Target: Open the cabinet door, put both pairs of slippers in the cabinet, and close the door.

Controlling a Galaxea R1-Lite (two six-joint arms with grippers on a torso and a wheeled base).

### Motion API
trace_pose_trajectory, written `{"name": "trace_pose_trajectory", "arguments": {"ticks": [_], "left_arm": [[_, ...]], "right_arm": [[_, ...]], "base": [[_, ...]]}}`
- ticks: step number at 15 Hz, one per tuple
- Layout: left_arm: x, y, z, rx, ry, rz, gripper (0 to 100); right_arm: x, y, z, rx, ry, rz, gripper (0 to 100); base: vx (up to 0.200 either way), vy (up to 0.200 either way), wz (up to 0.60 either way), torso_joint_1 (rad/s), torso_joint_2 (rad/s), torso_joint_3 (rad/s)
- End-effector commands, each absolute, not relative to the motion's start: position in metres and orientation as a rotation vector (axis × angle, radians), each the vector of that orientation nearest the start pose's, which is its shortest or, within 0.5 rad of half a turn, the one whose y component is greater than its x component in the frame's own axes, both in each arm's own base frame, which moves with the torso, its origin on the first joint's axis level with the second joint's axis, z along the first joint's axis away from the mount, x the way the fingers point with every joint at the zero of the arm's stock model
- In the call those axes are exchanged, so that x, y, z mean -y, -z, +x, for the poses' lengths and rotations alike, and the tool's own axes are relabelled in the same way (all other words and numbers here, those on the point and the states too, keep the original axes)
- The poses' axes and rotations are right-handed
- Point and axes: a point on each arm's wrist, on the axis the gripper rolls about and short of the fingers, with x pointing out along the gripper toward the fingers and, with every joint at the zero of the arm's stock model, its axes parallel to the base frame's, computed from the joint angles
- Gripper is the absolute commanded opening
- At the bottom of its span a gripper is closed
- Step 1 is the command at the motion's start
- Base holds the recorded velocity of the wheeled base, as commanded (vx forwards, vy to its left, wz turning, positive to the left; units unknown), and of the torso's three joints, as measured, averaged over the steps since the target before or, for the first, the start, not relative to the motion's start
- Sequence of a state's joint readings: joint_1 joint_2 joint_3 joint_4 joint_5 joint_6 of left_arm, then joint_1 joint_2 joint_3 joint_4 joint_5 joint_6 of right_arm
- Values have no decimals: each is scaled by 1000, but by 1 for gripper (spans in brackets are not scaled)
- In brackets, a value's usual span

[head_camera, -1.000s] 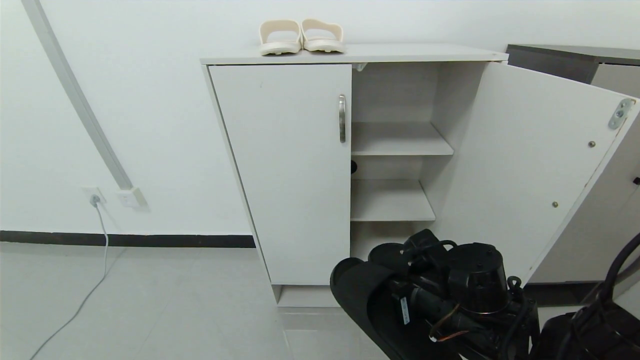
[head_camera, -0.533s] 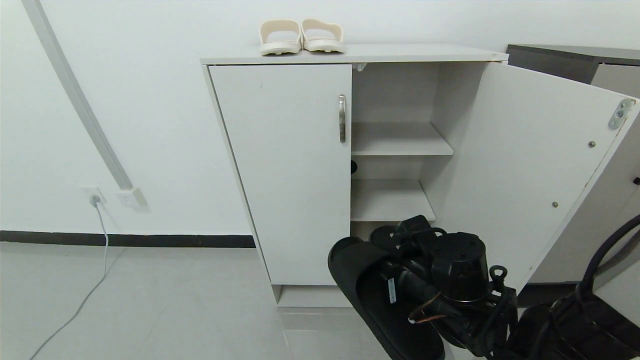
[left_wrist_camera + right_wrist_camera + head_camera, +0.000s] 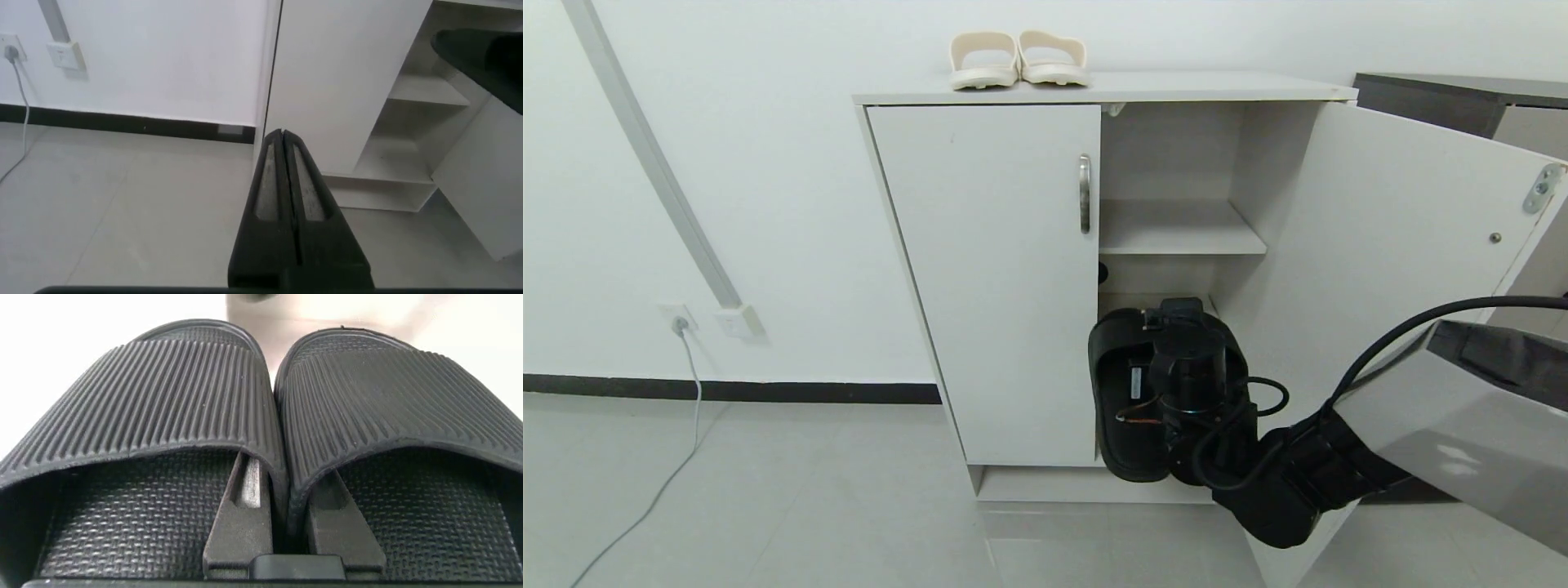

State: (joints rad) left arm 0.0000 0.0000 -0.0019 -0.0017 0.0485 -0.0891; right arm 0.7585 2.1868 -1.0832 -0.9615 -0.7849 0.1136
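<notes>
**Entry: first pair going into the open bay**

Step in hand (my reading): door-opening done, placement of the first pair under way. The white two-door cabinet (image 3: 1201, 86) stands with its open right door (image 3: 1372, 269) swung wide, just to the right of the right claw (image 3: 1172, 318). The closed left door (image 3: 984, 286) is just to that claw's left.

Right claw: clenched on the pair of black ribbed rubber slippers (image 3: 1115, 384). In the right wrist view one finger (image 3: 245, 506) sits inside each slipper under the strap, and the two pinch the adjoining side walls together. The slippers hang at the mouth of the open bay, toes up and inward near the lower shelf (image 3: 1112, 299), heels down toward the base. Cannot tell whether the toes touch the shelf.

Arm pose: the right forearm crosses in front of the open door, wrist turned to point into the cabinet.

Left claw (image 3: 283, 155): fingers pressed together on nothing, low over the grey tiled floor (image 3: 122, 212), well apart from the work.

Next move, as judged: level the soles, push deeper, release, back out without catching the straps. The pale beige slippers (image 3: 1018, 59) wait on the cabinet top, well above the right claw. The upper shelf (image 3: 1176, 229) is free for them.
</notes>
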Motion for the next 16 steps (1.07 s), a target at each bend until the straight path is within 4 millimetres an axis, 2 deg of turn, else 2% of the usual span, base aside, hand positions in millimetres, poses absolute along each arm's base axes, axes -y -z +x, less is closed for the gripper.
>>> {"name": "trace_pose_trajectory", "arguments": {"ticks": [1, 2, 8, 11, 16], "left_arm": [[-1, -76, -23, 4, -49, -87, 0], [-1, -76, -23, 4, -49, -91, 0], [-1, -76, -23, 4, -46, -95, 0], [-1, -76, -23, 5, -46, -95, 0], [-1, -76, -23, 4, -46, -97, 0]], "right_arm": [[-273, -106, 315, -105, 41, 10, 0], [-273, -106, 315, -105, 40, 10, 0], [-276, -99, 313, -118, 33, -3, 0], [-260, -87, 313, -159, 65, -43, 0], [-238, -85, 316, -180, 114, -56, 0]], "base": [[0, -200, 0, 2, -2, 2], [0, -200, 0, 7, 2, 2], [0, 0, 0, 0, 0, 0], [0, 0, 0, 0, 0, 0], [0, 0, 0, 0, 0, 0]]}}
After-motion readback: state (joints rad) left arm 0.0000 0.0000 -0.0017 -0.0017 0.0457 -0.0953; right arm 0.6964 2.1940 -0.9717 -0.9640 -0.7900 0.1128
